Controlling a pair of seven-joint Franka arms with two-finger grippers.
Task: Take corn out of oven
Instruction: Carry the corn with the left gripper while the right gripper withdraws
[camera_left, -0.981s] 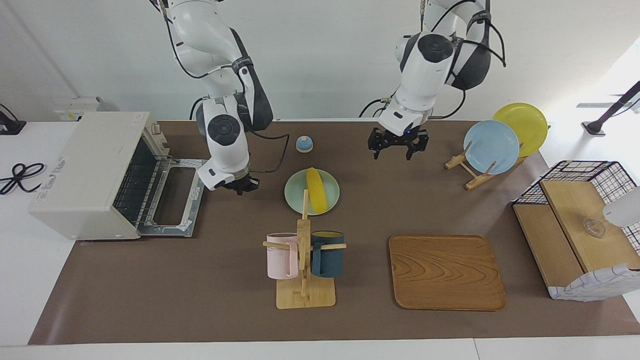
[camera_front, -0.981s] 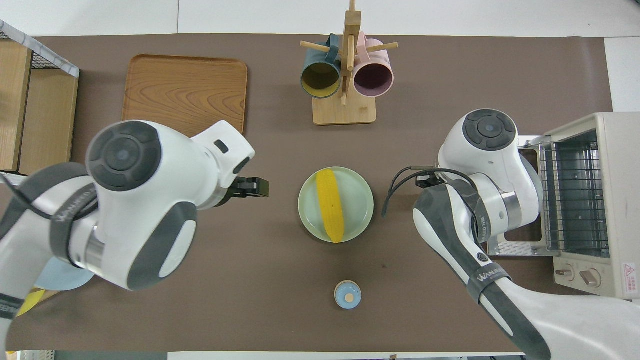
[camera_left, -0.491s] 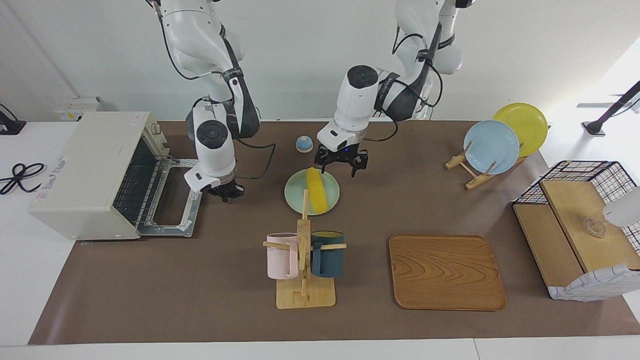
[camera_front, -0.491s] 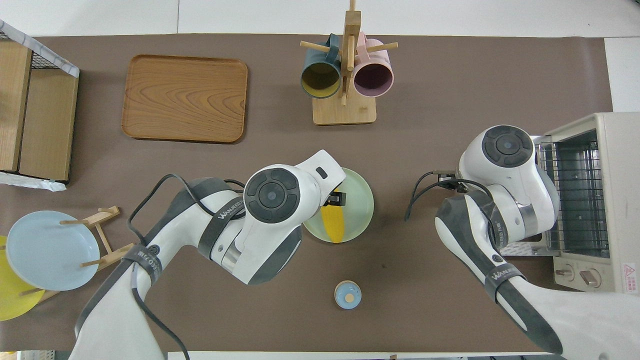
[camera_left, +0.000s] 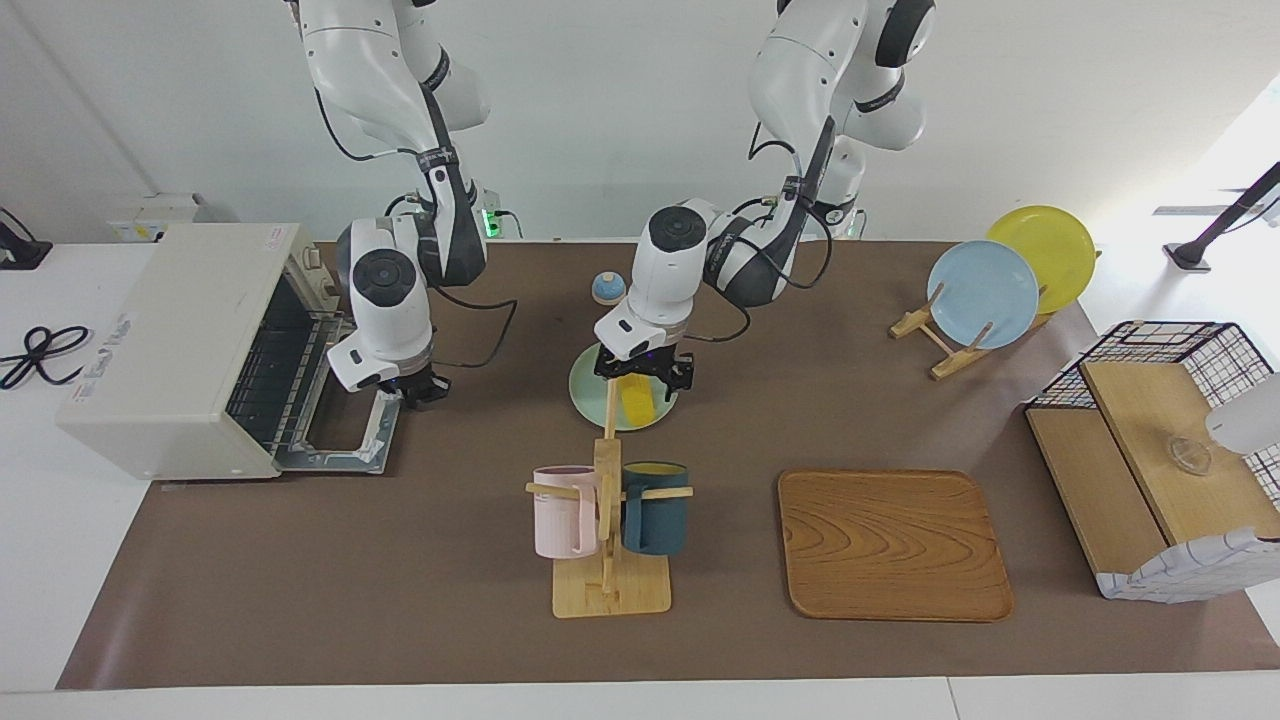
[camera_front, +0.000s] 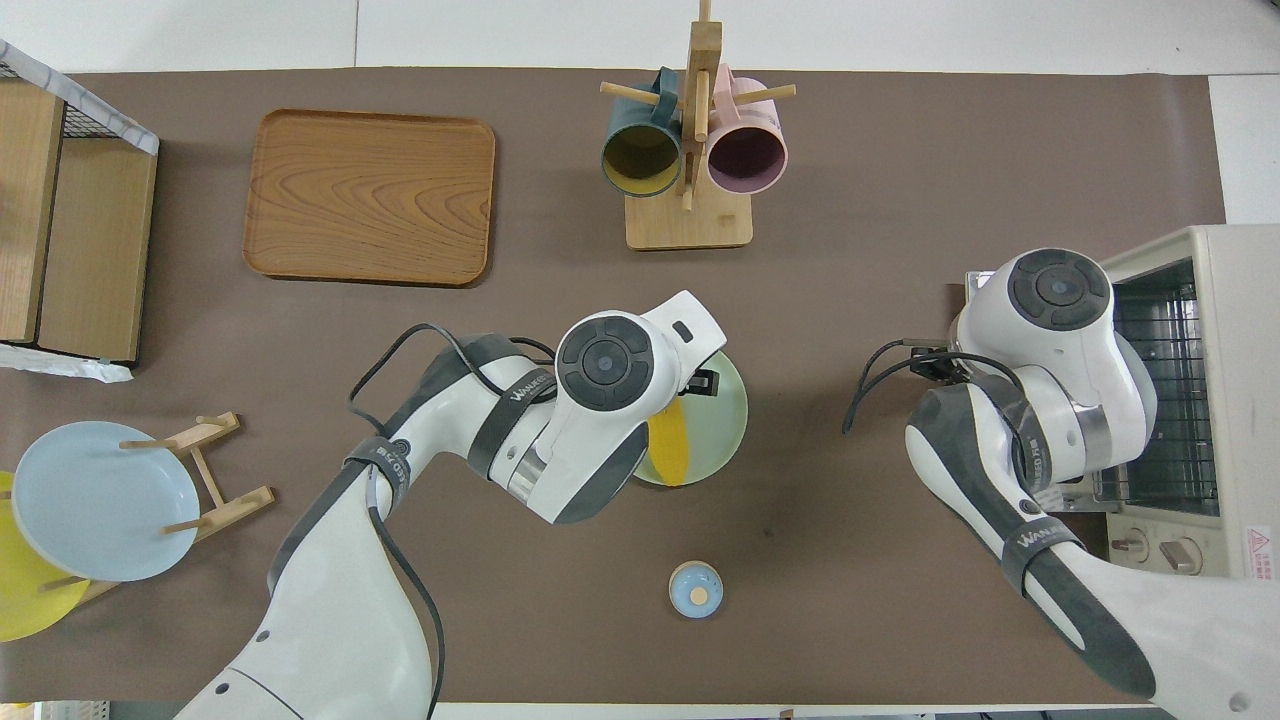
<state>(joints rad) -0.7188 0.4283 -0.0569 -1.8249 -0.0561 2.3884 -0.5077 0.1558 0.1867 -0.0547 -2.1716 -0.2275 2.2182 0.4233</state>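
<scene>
The yellow corn lies on a pale green plate in the middle of the table, outside the oven. The corn also shows in the overhead view, on the plate. The oven stands at the right arm's end with its door dropped open; its rack shows no corn. My left gripper is open, low over the plate, its fingers on either side of the corn. My right gripper hangs over the edge of the open oven door, holding nothing that I can see.
A mug rack with a pink and a dark blue mug stands farther from the robots than the plate. A wooden tray, a plate stand and a basket lie toward the left arm's end. A small blue knob sits near the robots.
My left arm swung in from the left arm's end and came down over the corn on the plate. My right gripper moved from beside the plate to the oven door.
</scene>
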